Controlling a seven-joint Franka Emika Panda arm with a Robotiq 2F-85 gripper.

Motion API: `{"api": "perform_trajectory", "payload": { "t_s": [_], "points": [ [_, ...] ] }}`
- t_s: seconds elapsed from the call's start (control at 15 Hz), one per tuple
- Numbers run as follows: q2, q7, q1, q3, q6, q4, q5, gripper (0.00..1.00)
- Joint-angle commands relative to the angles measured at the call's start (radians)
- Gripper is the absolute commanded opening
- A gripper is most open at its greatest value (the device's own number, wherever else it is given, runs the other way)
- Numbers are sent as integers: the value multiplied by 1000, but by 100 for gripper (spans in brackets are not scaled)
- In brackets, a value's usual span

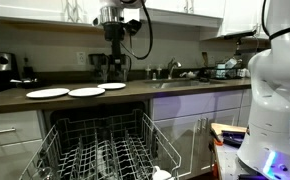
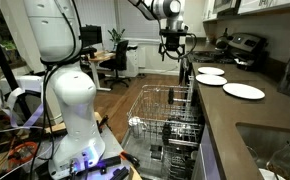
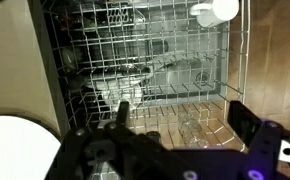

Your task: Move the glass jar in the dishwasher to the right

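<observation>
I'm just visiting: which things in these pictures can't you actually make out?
- The glass jar: clear glass can be made out on the dishwasher rack in the blurred wrist view, but is too small in both exterior views.
- A white object: cut off by the wrist view's top edge.
- The rack's near end: cut off by the bottom edge in an exterior view.

The gripper is seen high in the upper centre of the frame, jaws held apart, well above the wire rack pulled out of the dishwasher at lower centre. Three white plates are laid on the dark countertop at right. The robot's white base is seen at left.
</observation>
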Motion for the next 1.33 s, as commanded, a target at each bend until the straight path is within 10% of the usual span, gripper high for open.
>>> {"api": "perform_trajectory", "payload": {
  "t_s": [0.0, 0.47, 1.27],
  "points": [
    [152, -18, -5, 48, -56, 185, -18, 100],
    [371, 18, -1, 110, -107, 430, -18, 100],
    [544, 141, 27, 125, 19, 517, -16, 100]
  ]
}}
